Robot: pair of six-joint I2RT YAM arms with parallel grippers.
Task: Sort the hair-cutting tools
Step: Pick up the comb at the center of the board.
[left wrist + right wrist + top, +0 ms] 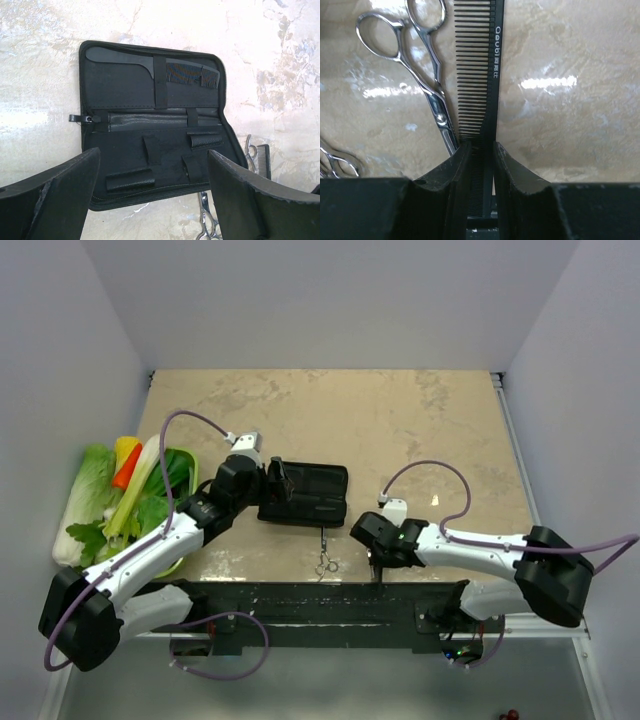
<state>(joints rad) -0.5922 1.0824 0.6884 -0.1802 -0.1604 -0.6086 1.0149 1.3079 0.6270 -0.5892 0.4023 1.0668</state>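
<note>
An open black case [303,493] lies mid-table. One black comb [150,67] is tucked under a strap in its upper half [120,85]. My left gripper [154,156] hovers open and empty over the case's left end. My right gripper [481,150] is shut on a second black comb [487,75], which sticks out forward low over the table. Silver scissors [427,75] lie just left of that comb, touching it near the jaws. A second pair of scissors [332,162] lies further left; it also shows in the top view [325,562] and the left wrist view [207,227].
A green bowl of vegetables [130,495] stands at the table's left edge beside my left arm. The black mounting rail [320,605] runs along the near edge. White walls close in the left, right and back sides.
</note>
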